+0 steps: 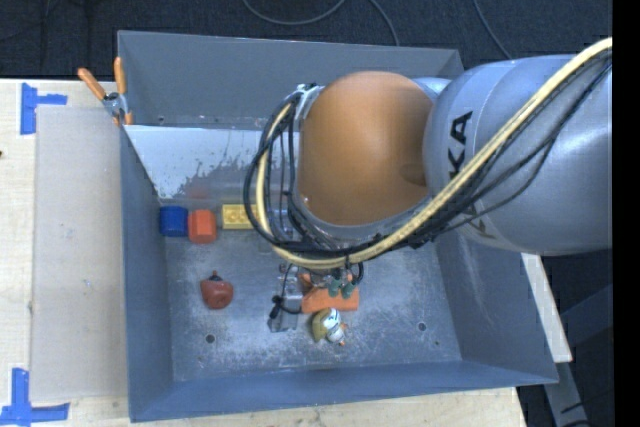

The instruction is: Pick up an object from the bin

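The arm (pixel 520 155) is hiding much of the bin (pixel 150 355).
Running off the right edge, it and its orange cover (pixel 360 150) are masking the bin's middle and right floor; the small pale thing (pixel 328 327) beside the gripper (pixel 287 313), near the front wall, is looking too small to identify.

Black capital letters (pixel 460 137) stand on the grey housing of the arm (pixel 540 165), just beside its orange cover (pixel 360 150), and are turned sideways. Two can be read: "KA". The rest of the word is hidden.
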Action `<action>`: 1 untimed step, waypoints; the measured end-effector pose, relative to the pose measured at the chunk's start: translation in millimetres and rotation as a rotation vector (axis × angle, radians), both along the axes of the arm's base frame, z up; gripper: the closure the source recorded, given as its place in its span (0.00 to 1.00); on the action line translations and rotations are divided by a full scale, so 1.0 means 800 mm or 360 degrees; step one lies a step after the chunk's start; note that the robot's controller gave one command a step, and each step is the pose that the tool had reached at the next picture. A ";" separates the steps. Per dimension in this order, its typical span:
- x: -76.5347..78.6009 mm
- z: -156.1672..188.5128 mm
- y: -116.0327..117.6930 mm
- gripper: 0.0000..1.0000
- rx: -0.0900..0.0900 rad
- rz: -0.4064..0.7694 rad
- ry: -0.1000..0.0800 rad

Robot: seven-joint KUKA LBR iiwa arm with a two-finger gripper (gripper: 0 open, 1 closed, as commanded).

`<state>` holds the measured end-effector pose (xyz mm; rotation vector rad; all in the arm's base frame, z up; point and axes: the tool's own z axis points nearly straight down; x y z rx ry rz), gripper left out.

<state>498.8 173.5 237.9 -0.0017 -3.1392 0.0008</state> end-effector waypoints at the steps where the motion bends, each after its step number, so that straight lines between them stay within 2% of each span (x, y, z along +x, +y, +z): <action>1: -0.009 -0.040 -0.056 0.00 0.0001 -0.0051 0.0004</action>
